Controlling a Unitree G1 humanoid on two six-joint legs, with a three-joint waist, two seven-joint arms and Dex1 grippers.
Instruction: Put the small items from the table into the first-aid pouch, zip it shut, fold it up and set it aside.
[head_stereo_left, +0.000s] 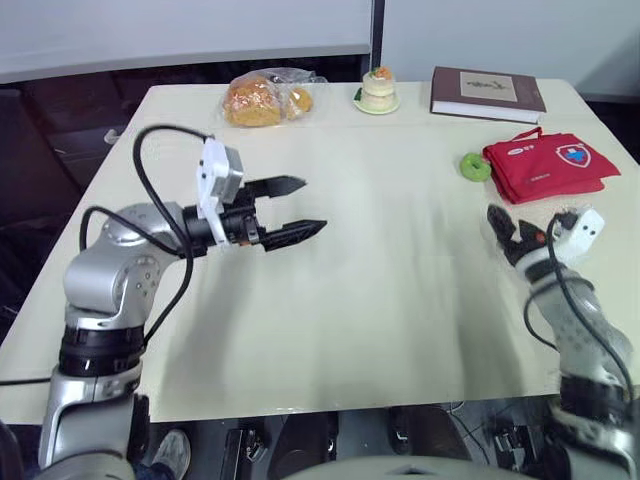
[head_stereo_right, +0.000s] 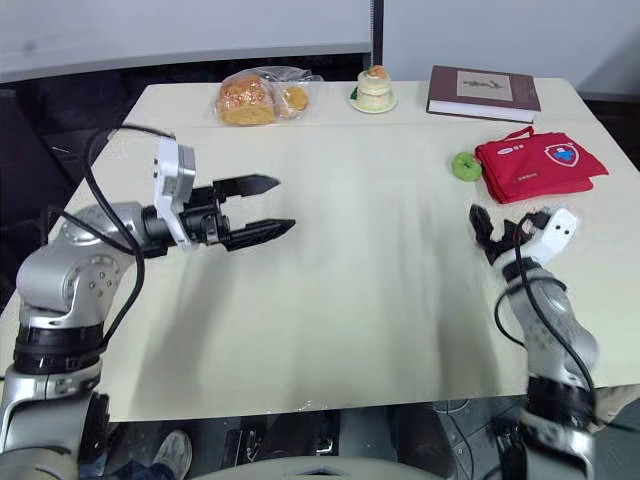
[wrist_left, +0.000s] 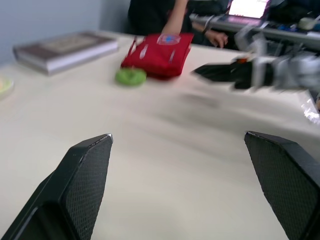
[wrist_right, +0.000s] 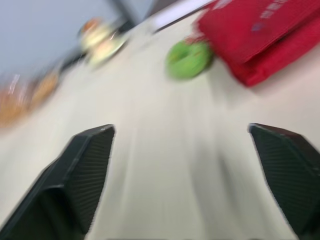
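While the folded red first-aid pouch (head_stereo_left: 545, 165) lies at the upper right of the table (head_stereo_left: 380, 300) with a green ring (head_stereo_left: 476, 166) just beside its left edge, both claws hang spread and empty: left gripper (head_stereo_left: 312, 205) mid-left, right gripper (head_stereo_left: 510, 228) below the pouch. A careless right reach could, I judge, knock the ring rolling. Beyond the pouch, the left wrist view adds a person's hand (wrist_left: 217, 37) outside the head camera's framing.

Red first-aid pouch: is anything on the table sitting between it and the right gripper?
Nothing visible does. The stretch of table between the right gripper and the red first-aid pouch is bare. The small green round item lies beside the pouch on its left, off that line.
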